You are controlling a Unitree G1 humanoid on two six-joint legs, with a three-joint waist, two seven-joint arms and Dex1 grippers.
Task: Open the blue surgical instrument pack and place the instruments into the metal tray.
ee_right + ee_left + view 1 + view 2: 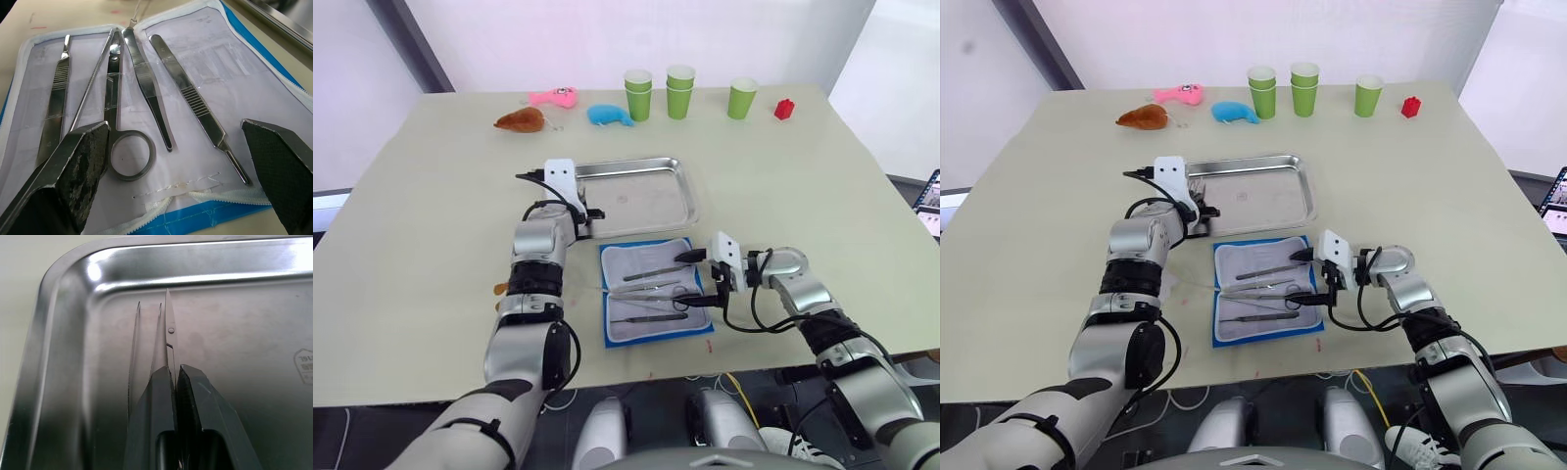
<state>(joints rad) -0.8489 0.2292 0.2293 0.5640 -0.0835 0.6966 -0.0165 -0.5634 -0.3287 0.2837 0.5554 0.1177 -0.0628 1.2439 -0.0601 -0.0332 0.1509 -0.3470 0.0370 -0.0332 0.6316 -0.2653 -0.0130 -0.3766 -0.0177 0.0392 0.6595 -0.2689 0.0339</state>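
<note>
The blue surgical instrument pack (648,292) lies unfolded on the worktop (822,186), its pale lining facing up, just in front of the metal tray (636,195). Inside it rest several slim steel tools: ring-handled scissors (117,117), forceps (145,85), a ribbed handle (198,105) on one side and another ribbed handle (55,105) on the other, plus a thin probe (93,85).

The left hand (175,382) reaches over the near left corner of the tray, its two fingers clenched on a pair of scissors (169,330) whose closed blades point out ahead of the fingertips, low over the tray floor, with a pair of pointed tweezers lying beside them in the tray.

The right hand (700,277) sits at the right edge of the open pack with its fingers spread wide, holding nothing; in its wrist view the instruments lie between the two fingertips.

Along the far edge of the worktop stand green paper cups (680,91), a small red block (784,109), and pink (554,96), brown (520,119) and blue plush toys (608,115).
</note>
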